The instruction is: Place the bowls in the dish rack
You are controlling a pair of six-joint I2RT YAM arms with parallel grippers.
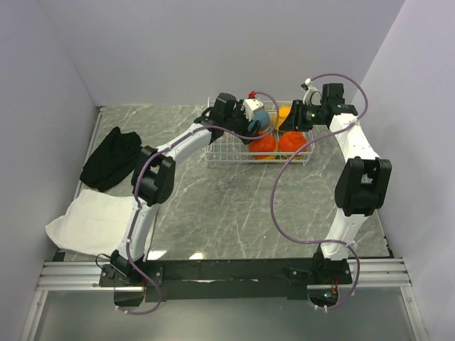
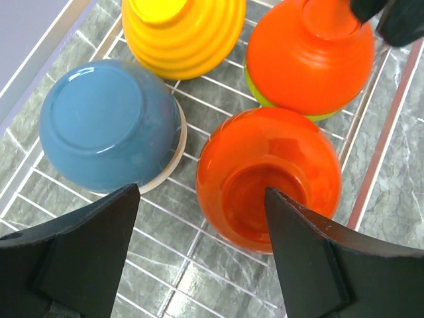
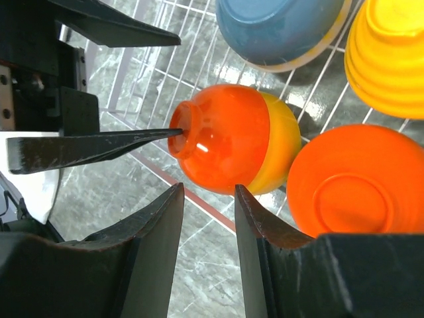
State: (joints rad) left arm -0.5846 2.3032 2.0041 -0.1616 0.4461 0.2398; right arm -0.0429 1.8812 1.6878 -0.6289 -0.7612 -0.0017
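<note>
The left claw (image 2: 201,192) stands open and empty, one finger (image 3: 93,149) with its tip at the foot of an orange bowl (image 2: 268,179) that lies tipped in the rack (image 1: 217,158). The right claw (image 3: 209,189) is parted by a narrow gap, holds nothing, and sits just short of that same bowl.

A yellow bowl (image 3: 281,142) nested under it shows only a band. The overturned blue bowl (image 2: 106,122) hides all but a cream rim (image 2: 177,149) beneath it. A second orange bowl (image 2: 308,56) covers all but a green edge (image 2: 254,85). The yellow bowl (image 2: 182,30) is cut off by the frame.

The bowls crowd together. Bare wires (image 2: 165,252) lie by the left claw. The rack's side rail (image 2: 386,136) runs just beside the tipped bowl.
</note>
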